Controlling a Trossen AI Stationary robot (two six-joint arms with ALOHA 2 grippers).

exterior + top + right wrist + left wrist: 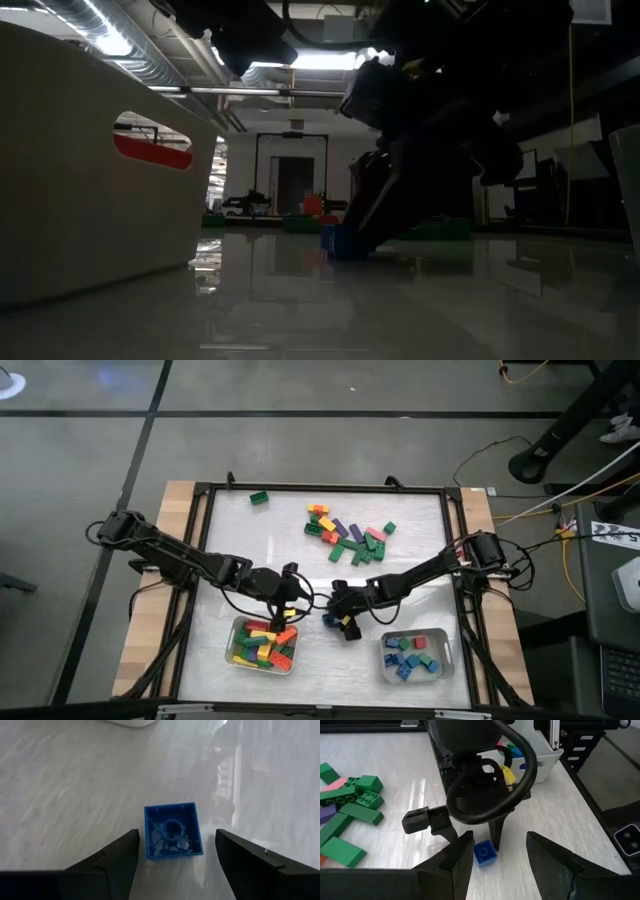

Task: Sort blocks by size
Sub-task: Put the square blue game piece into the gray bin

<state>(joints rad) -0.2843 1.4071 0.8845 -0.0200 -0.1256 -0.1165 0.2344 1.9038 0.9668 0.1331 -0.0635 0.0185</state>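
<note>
A small blue square block (172, 831) lies on the table with its hollow underside up, between the two trays (328, 620). My right gripper (177, 836) is low over it and open, one finger on either side, with a gap to each. My left gripper (500, 855) is open and empty just left of it (290, 598), pointing toward the right gripper (485, 815). A pile of loose blocks (345, 530) in green, red, purple and yellow lies at the table's far middle.
The near left tray (240, 657) holds long blocks; the near right tray (447, 660) holds small blocks. A lone green block (259, 498) lies at the far left. In the low view the left tray's white wall (90, 200) stands close.
</note>
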